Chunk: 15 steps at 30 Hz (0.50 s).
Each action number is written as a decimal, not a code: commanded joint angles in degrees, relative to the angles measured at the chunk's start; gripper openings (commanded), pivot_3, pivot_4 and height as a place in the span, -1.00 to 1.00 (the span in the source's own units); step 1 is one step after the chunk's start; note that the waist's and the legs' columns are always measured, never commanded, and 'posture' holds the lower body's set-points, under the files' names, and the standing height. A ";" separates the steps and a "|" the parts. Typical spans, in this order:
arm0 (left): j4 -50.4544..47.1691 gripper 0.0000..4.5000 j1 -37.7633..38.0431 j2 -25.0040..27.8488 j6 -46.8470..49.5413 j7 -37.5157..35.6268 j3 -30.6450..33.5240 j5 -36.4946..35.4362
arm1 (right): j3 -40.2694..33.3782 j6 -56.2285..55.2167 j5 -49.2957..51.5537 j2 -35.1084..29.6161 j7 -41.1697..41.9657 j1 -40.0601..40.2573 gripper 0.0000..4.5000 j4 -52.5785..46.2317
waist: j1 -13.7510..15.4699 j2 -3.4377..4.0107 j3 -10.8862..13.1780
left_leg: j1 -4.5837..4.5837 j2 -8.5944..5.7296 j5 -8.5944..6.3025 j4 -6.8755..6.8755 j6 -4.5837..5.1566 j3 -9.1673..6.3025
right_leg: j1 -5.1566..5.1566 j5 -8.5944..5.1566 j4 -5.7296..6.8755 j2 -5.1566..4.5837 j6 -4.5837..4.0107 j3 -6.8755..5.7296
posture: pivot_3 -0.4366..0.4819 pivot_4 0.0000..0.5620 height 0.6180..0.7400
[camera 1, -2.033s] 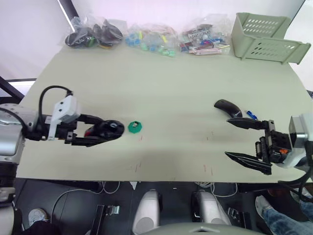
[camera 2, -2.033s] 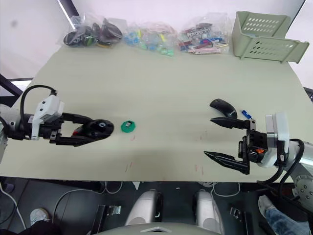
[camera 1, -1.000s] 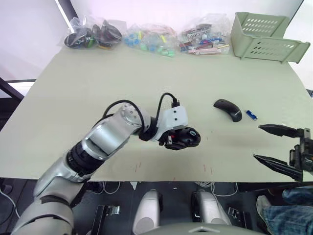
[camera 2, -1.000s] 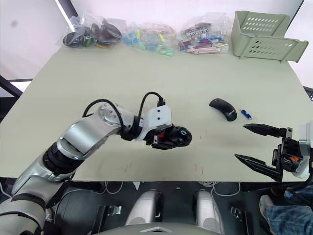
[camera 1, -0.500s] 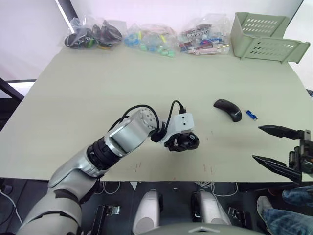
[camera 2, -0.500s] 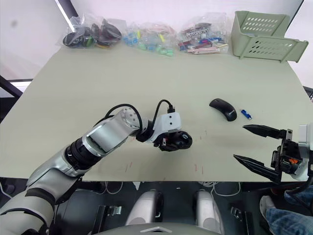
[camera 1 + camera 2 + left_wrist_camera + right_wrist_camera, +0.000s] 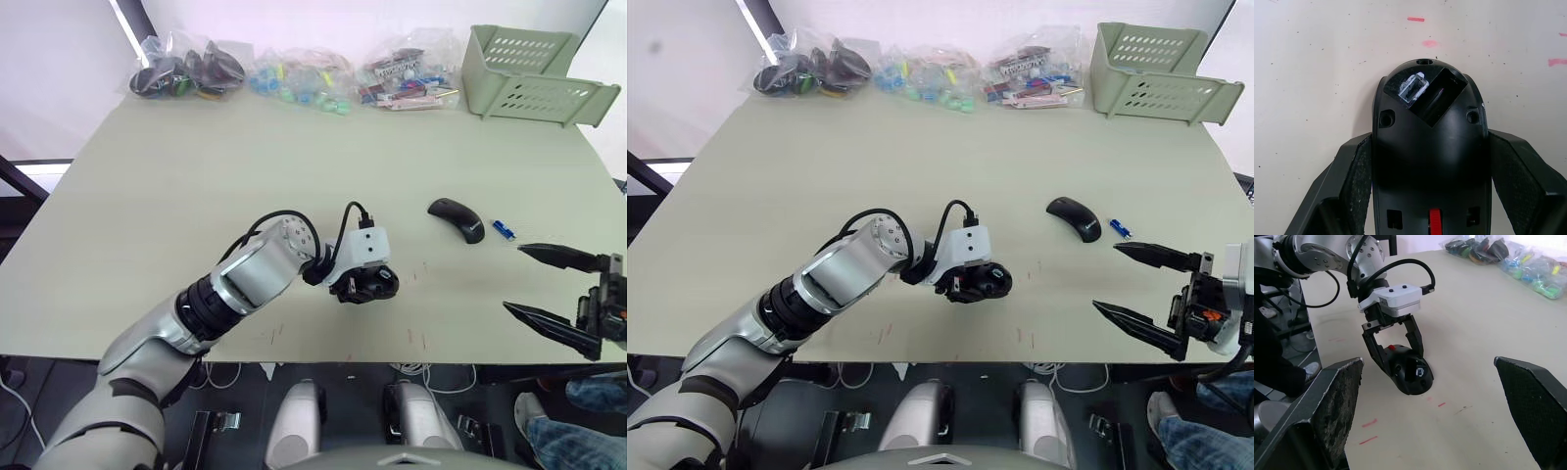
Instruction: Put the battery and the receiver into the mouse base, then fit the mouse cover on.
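Left gripper (image 7: 364, 284) clamping the mouse base (image 7: 1430, 161) between its fingers, on the table.
Rigid, light plastic; flanks are offering the firmest hold. Right gripper (image 7: 1151, 299) is hanging spread wide, empty.

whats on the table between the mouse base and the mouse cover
Nothing: in the left eye view, bare table separates the mouse base, held in the left gripper, from the mouse cover.

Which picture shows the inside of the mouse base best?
The left wrist view: the mouse base lies close between the left gripper's fingers, its slots open to see. The eye views and right wrist view show it far off and small.
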 commanded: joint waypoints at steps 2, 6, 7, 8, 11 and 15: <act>-0.17 0.31 0.58 -0.07 0.60 -0.13 -1.03 0.90 | 0.37 0.51 -0.65 0.73 -4.93 -2.26 1.00 -0.82 | -0.02 0.01 0.00 | 0.01 0.00 0.00 0.00 0.00 0.00 | 0.00 0.00 0.00 0.00 0.00 0.00 | -0.05 -0.47 1.00; 0.26 0.31 0.46 -0.25 0.00 -0.15 -0.97 1.12 | 4.41 11.11 -4.59 -1.49 -20.55 -7.64 1.00 1.15 | -0.02 0.04 -0.02 | 0.01 0.00 0.00 0.04 0.00 0.02 | 0.01 0.00 0.01 0.00 0.00 0.03 | -0.05 -0.47 1.00; 0.21 0.31 0.46 -0.30 -0.17 -0.11 -1.02 1.22 | 4.99 13.90 -4.75 -1.95 -23.20 -8.86 1.00 2.08 | -0.12 0.04 -0.03 | 0.00 -0.01 0.00 0.06 0.00 0.02 | 0.01 0.00 0.01 0.00 0.00 0.03 | -0.05 -0.47 1.00; 0.18 0.31 0.43 -0.34 -0.27 -0.11 -1.06 1.32 | 5.83 16.38 -5.27 -2.50 -25.20 -10.03 1.00 3.24 | 0.03 0.05 -0.04 | 0.00 -0.01 0.00 0.08 0.00 0.03 | 0.02 0.01 0.01 -0.01 -0.02 0.07 | -0.05 -0.47 1.00; 0.33 0.31 0.43 -0.48 -0.34 -0.29 -0.99 1.44 | 9.23 21.32 -10.04 -2.42 -32.65 -14.77 1.00 9.30 | 0.03 0.04 -0.04 | -0.04 -0.06 0.00 0.07 0.01 -0.02 | 0.01 0.01 0.00 0.00 -0.02 0.06 | -0.05 -0.47 1.00; 0.50 0.31 0.37 -0.67 -0.42 -0.47 -1.00 1.50 | 12.09 21.79 -14.10 -1.05 -35.85 -20.22 1.00 16.80 | 0.01 0.09 -0.05 | -0.04 -0.12 0.00 0.07 0.01 0.03 | 0.01 0.01 -0.02 -0.01 -0.02 0.17 | -0.05 -0.47 1.00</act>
